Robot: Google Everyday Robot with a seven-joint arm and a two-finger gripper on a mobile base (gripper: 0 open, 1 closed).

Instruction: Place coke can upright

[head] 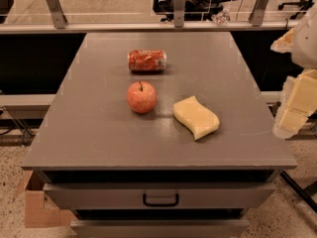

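The coke can [147, 60] is seen lying sideways, well inside the worktop [99, 143] edges, with the gripper [296, 108] held off the right edge, open-or-closed can't be told.

You have: coke can [147, 60], glossy printed metal; apple [141, 97], smooth, faintly shiny skin; sponge [196, 117], matt, foamy; table [99, 133], smooth matt top; gripper [292, 114], pale matt plastic, right edge of frame.
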